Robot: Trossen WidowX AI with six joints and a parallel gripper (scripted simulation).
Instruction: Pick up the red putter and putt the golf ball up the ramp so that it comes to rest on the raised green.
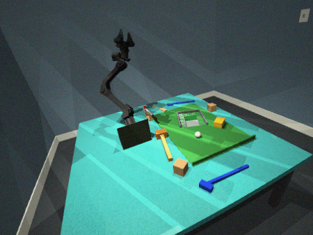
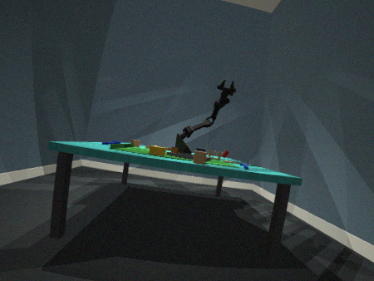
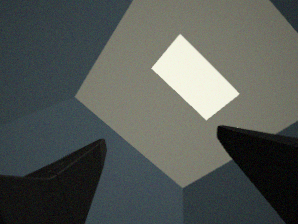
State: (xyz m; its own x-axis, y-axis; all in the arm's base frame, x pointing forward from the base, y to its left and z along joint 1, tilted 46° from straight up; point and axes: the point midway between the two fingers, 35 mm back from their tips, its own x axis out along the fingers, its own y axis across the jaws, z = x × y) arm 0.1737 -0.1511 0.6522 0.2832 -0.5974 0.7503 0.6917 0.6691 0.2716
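Note:
The red putter lies on the teal table just behind the green, close to the arm's base; its small red head, pale shaft and dark grip show. The white golf ball rests on the green ramp mat, in front of the grey-framed raised green. My gripper is open and empty. It is raised high above the table's back edge and points up at the ceiling, far from the putter and the ball. The wrist view shows the ceiling and its light panel.
An orange-headed putter lies left of the mat, and a blue putter lies near the front edge. A blue stick lies at the back. Two tan cubes, a yellow cube and a dark upright panel stand around.

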